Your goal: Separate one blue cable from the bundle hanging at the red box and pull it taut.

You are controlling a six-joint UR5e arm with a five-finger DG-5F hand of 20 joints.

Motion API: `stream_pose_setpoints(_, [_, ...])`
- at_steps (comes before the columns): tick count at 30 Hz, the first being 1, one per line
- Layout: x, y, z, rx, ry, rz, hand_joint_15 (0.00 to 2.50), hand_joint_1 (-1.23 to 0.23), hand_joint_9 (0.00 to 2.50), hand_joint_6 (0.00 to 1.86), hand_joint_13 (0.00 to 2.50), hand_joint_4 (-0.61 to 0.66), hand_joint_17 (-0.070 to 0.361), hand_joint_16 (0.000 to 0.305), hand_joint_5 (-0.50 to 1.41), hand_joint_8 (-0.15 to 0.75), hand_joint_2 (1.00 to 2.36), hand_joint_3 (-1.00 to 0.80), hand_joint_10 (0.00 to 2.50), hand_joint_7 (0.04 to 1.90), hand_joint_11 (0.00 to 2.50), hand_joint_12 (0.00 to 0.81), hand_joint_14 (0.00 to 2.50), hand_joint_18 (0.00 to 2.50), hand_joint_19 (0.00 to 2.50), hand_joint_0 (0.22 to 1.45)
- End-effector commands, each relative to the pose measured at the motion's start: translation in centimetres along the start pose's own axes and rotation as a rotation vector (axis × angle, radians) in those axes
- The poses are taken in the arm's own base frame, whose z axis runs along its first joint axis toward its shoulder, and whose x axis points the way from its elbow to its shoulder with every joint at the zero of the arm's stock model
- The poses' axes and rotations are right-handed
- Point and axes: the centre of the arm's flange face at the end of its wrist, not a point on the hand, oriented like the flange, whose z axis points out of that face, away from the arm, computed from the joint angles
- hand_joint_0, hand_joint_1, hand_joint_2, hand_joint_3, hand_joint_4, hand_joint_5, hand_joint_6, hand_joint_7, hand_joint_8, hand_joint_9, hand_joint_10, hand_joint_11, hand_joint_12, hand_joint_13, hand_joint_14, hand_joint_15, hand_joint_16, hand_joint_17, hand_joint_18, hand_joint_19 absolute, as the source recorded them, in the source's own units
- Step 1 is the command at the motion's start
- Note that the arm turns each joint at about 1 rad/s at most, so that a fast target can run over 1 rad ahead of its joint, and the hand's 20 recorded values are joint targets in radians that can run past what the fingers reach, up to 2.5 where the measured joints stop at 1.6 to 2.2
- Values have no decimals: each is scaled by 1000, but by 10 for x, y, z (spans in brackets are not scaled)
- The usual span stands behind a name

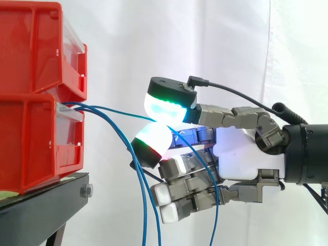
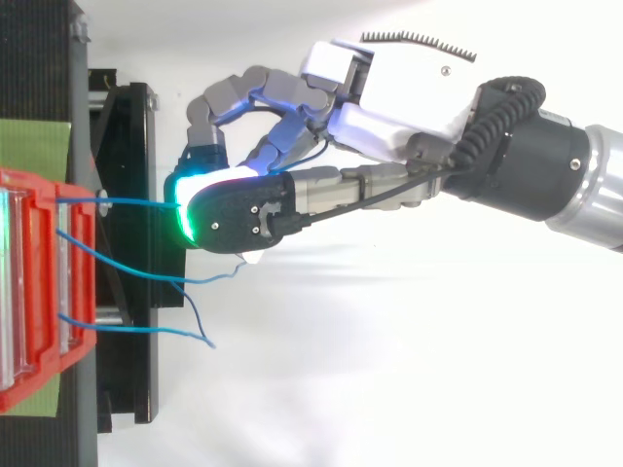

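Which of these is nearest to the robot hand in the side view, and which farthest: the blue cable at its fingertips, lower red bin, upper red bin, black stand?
1. The blue cable, pinched in the robot hand.
2. The lower red bin, directly left.
3. The upper red bin, upper left, and the black stand, lower left: too close to call.

Stacked red plastic bins (image 1: 36,102) on a black stand (image 1: 46,205) block the left. Thin blue cables (image 2: 127,202) cross the gap beside them; above lies open room.
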Motion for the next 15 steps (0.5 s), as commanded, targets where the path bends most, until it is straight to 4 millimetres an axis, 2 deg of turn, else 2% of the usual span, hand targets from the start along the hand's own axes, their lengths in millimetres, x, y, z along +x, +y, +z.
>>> stream_pose_setpoints(1, [0,0,0,1,0,0,769,-772,1049,929,848,59,106,47,-179,330,1016,-271,22,1266,1018,351,26,658,684,679])
stream_pose_setpoints(2, [0,0,0,1,0,0,771,-771,1051,926,846,92,106,47,-179,330,1008,-392,21,1232,1014,351,26,655,693,667])
stream_pose_setpoints(4, [0,0,0,1,-5,-2,764,-714,1060,920,848,125,106,47,-173,330,1000,-500,20,1179,997,349,25,654,685,621])
stream_pose_setpoints(6, [-1,0,0,1,-6,-2,749,-522,1097,906,872,137,111,49,-165,349,1000,-500,17,1154,966,364,24,686,676,542])
stream_pose_setpoints(9, [1,0,0,1,-5,-2,739,-383,1132,882,875,127,107,47,-156,345,1000,-500,20,1208,923,354,25,685,671,585])
stream_pose_setpoints(13, [-1,0,0,1,-6,-2,738,-379,1128,877,884,118,105,47,-152,347,1000,-500,22,1228,922,354,23,685,672,617])
stream_pose_setpoints(15, [1,0,0,1,-5,-2,740,-427,1123,877,882,128,105,47,-153,352,1005,-435,19,1220,931,357,25,690,679,619])
